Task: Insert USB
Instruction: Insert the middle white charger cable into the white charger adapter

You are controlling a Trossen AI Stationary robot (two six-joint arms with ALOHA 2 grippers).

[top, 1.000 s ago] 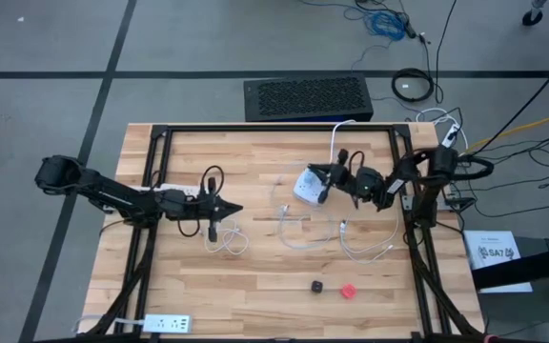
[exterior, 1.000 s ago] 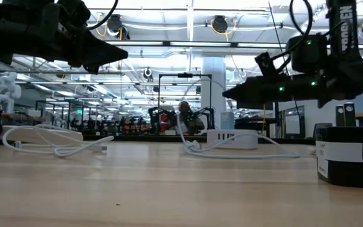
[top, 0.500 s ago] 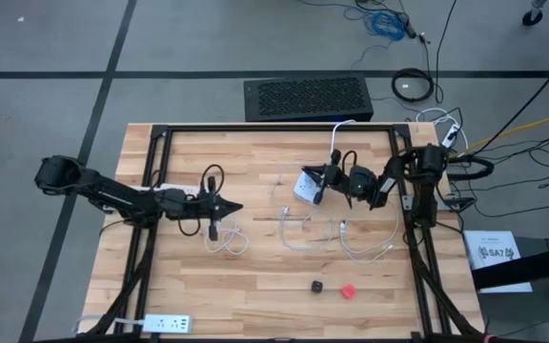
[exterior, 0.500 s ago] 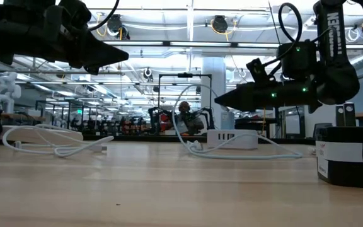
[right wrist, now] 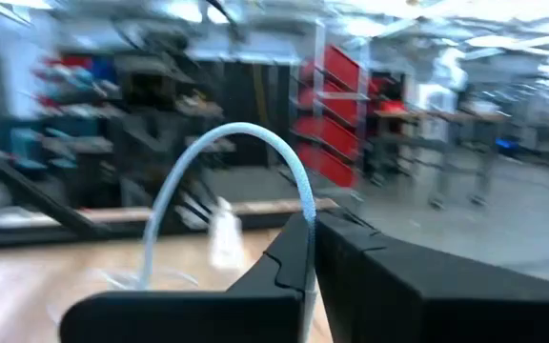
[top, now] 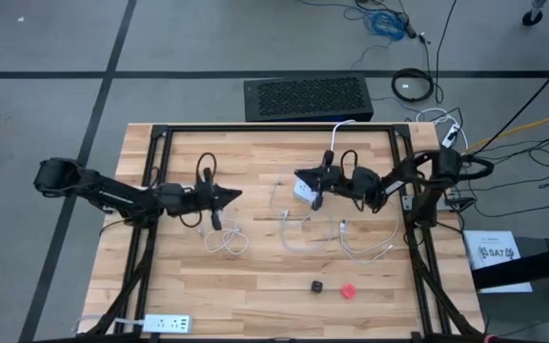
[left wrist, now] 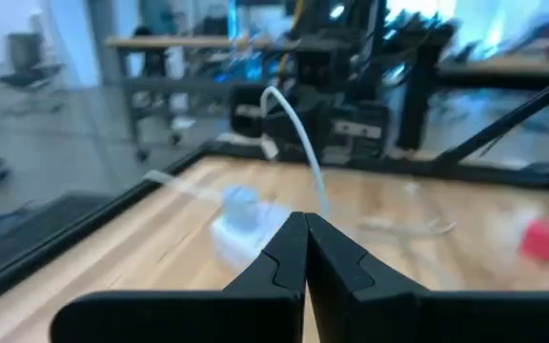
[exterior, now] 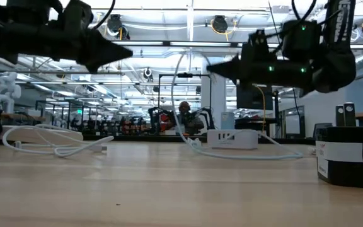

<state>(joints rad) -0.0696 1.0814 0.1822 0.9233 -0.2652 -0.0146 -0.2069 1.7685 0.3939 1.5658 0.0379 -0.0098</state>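
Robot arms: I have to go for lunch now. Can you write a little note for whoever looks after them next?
Left gripper: shut, empty, up in the air left of the table's middle.
Right gripper: shut on a white cable, raised beside the white hub.
Other cables lie loose on the table.
Done: cable picked up and brought to the hub.
Left: line up the plug and push it into a port; no plug looks inserted yet.
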